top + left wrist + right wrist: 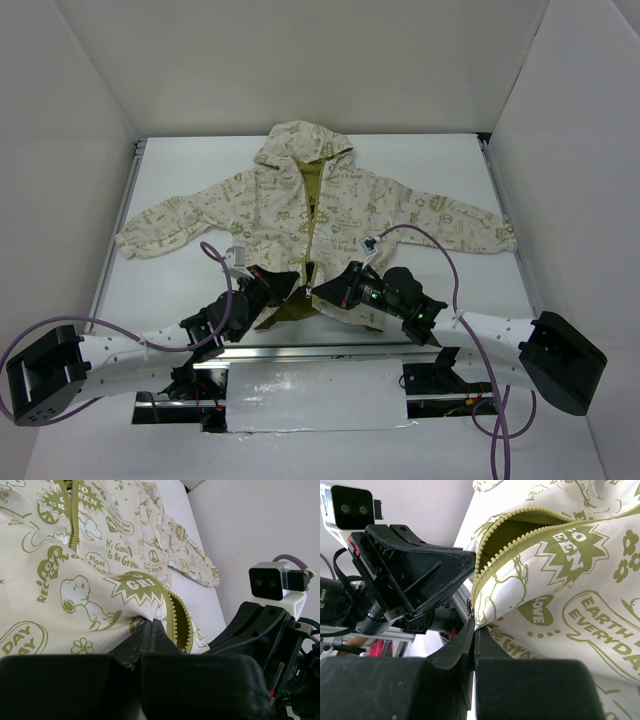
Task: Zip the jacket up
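In the lower centre of the top view, the left hand (pixel 278 292) and the right hand (pixel 325 291) face each other, nearly touching, at the bottom hem of the jacket (pixel 265 205). The left wrist view shows the left hand's fingers (pixel 145 637) pressed together on the hem, just beside a curling row of zipper (pixel 175 612) teeth. In the right wrist view, the right hand's fingers (pixel 470 640) are likewise clamped on the lower corner of the other front panel. Above that grip the teeth part and the olive lining shows. The jacket lies flat, front up, in the middle of the white worktop (pixel 180 290). Its sleeves (pixel 165 228) spread toward the left and right edges of the frame. Its hood (pixel 300 140) lies farthest away, at upper centre.
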Controlling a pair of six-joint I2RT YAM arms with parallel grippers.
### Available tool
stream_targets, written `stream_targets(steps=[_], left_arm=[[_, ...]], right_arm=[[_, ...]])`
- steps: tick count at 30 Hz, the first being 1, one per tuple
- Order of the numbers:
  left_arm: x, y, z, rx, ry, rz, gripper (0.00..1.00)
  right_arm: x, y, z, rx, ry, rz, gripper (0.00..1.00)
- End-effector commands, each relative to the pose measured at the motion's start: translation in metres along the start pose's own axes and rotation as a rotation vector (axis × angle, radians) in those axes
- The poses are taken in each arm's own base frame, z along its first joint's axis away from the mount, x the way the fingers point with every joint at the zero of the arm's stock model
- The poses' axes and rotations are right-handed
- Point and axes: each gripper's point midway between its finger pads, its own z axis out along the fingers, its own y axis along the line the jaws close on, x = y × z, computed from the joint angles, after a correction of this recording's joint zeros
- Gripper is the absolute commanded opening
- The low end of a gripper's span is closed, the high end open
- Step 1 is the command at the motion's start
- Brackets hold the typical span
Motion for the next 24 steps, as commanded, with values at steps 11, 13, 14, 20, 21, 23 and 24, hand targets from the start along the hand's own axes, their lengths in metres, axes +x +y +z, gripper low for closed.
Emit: stream_targets(steps=[11,13,14,20,21,23,24], left_arm=[[-0.014,-0.026,0.001,0.064,-0.038,-0.045,0.0],[-0.013,-0.025,0.001,0.065,-0.033,-0.042,0.0],[-0.012,-0.024,0.001,0.063,-0.03,-0.04,0.0],[-0.01,-0.024,0.001,0.064,-0.025,-0.045,0.0],[-0.01,-0.024,0.001,0.061,-0.024,-0.046,0.0],[-0.012,-0.023,0.001,0.057,-0.029,-0.045,0.0],[-0.012,-0.023,0.001,0.057,-0.029,-0.046,0.0]], right_arm=[[-0.005,0.02,0.007,-0.066,0.016,-0.079,0.0],[-0.006,0.022,0.008,-0.069,0.019,-0.087,0.0],[-0.006,0.022,0.009,-0.068,0.02,-0.087,0.0],[-0.008,0.026,0.009,-0.086,0.016,-0.092,0.0],[-0.008,0.026,0.009,-0.087,0.015,-0.092,0.0],[-0.009,0.026,0.009,-0.084,0.01,-0.092,0.0],[-0.009,0.025,0.008,-0.081,0.008,-0.092,0.0]])
